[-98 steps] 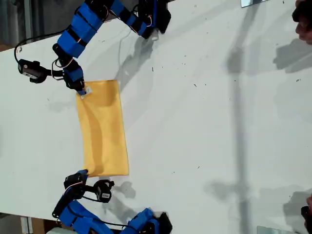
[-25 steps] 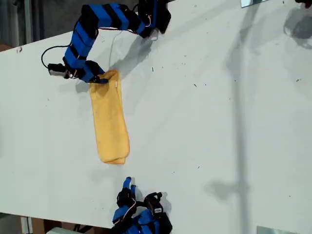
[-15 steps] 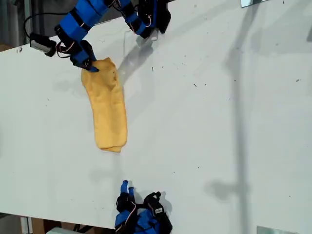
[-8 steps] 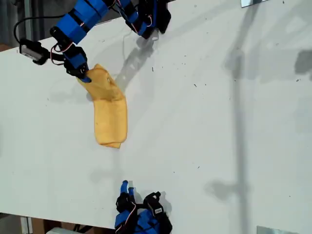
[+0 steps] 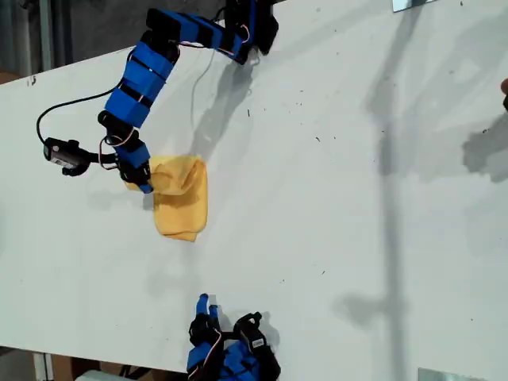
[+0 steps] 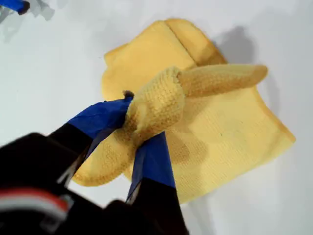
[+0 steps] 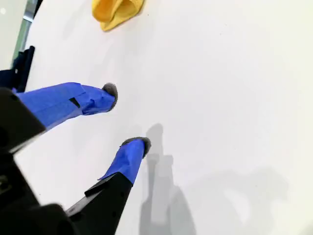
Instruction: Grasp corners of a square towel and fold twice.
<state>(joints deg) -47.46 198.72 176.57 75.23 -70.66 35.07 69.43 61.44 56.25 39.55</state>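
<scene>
A: Nearest the exterior view's bottom edge?
B: The second gripper, folded back at its base, jaws apart and empty over the bare table.

A: And beyond it?
B: The towel, a folded yellow bundle on the table toward that view's left. The first gripper clenches a bunched end of it, lifted over the flat layers.

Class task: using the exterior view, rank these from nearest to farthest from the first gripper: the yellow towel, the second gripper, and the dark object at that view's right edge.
1. The towel: clamped in my first gripper, in the exterior view's left half.
2. My second gripper: open, parked near that view's bottom edge.
3. The dark object: at that view's far right edge, across the table.
</scene>
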